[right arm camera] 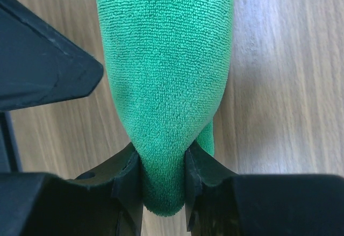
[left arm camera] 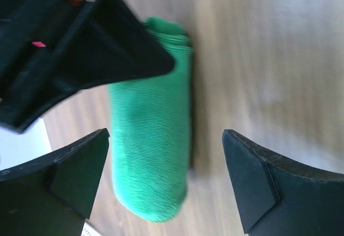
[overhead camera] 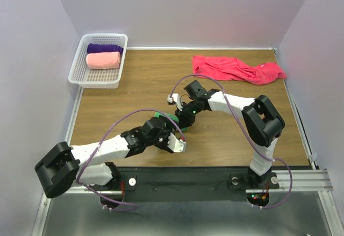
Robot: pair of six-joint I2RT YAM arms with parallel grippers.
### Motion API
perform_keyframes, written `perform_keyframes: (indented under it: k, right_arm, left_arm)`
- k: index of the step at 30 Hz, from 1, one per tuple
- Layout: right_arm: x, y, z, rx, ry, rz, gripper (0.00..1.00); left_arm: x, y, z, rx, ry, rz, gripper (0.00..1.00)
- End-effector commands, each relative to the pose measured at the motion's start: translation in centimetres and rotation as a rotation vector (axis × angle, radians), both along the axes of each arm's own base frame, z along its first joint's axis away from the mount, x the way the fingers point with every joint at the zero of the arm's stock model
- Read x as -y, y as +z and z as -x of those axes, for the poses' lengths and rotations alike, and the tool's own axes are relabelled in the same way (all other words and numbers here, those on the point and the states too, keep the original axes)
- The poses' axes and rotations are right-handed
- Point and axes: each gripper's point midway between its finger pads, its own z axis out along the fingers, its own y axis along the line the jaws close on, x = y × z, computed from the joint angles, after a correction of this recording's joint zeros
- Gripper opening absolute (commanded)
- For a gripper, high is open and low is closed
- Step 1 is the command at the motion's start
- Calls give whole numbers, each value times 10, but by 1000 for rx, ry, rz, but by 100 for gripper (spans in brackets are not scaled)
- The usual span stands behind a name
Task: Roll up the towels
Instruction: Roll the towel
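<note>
Right pincer (right arm camera: 163, 178) tight on green towel (right arm camera: 166, 58), mostly hidden overhead.

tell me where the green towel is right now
The green towel lies rolled on the table, near its centre in the top view; the right gripper pinches one end and the open left gripper hangs over the roll.

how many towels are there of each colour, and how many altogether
purple towel: 1
salmon-pink towel: 1
crimson towel: 1
green towel: 1
total: 4
</note>
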Motion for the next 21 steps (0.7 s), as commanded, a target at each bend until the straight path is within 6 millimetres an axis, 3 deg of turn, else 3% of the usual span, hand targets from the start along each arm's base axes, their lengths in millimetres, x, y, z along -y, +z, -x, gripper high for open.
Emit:
perform_keyframes:
  k: [1,14,21]
  right_arm:
    - [17,-28,40,-221,11,94,13]
    - [17,-29,50,-295,39,71,15]
    - [20,-23,66,-387,118,64,15]
  left_arm:
    - [8,18,-16,94,43,66,99]
    - [22,-14,-26,36,48,7,99]
    - [13,-29,-31,43,83,-37,97]
